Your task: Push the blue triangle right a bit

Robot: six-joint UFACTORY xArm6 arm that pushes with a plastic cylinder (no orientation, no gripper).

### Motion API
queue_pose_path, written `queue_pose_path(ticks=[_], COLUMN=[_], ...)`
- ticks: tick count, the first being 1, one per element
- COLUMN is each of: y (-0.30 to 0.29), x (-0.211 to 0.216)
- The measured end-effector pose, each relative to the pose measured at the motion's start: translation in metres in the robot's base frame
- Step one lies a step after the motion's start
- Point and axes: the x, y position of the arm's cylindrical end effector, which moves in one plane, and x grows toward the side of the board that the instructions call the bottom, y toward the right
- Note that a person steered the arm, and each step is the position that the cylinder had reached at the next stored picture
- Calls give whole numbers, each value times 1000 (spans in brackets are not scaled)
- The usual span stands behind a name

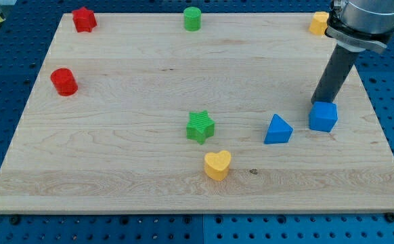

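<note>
Wooden board (pixel 116 156) on a blue table (pixel 7 54) full of little holes. Dark rod coming down from the view's top right, with my tip (pixel 321 102) right behind the blue cube (pixel 323 116), on its top-of-view side, so close that touching or not is hard to tell. No fingers on this arm at all, only a straight rod, so nothing spread, pressed together or pinching.

Blue triangle (pixel 278 130) lying flat on the wood, low down on the view's right half, just beside the blue cube and on its left, with a small gap between the two. Tip up and to the right of the triangle, not touching it.

Green star (pixel 200 127) near the middle of the board, to the left of the triangle. Yellow heart (pixel 217 165) just below the star, closer to the view's bottom. Red cylinder (pixel 64 81) near the left edge. Red star-like block (pixel 84 19) in the top left corner. Green cylinder (pixel 192 19) at the top middle. Yellow block (pixel 319 23) in the top right corner, partly hidden behind the arm, shape hard to make out.
</note>
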Motion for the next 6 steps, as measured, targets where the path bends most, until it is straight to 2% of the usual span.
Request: queue_pose_path(ticks=[3, 4, 6], y=[-22, -54, -60], x=[17, 17, 28])
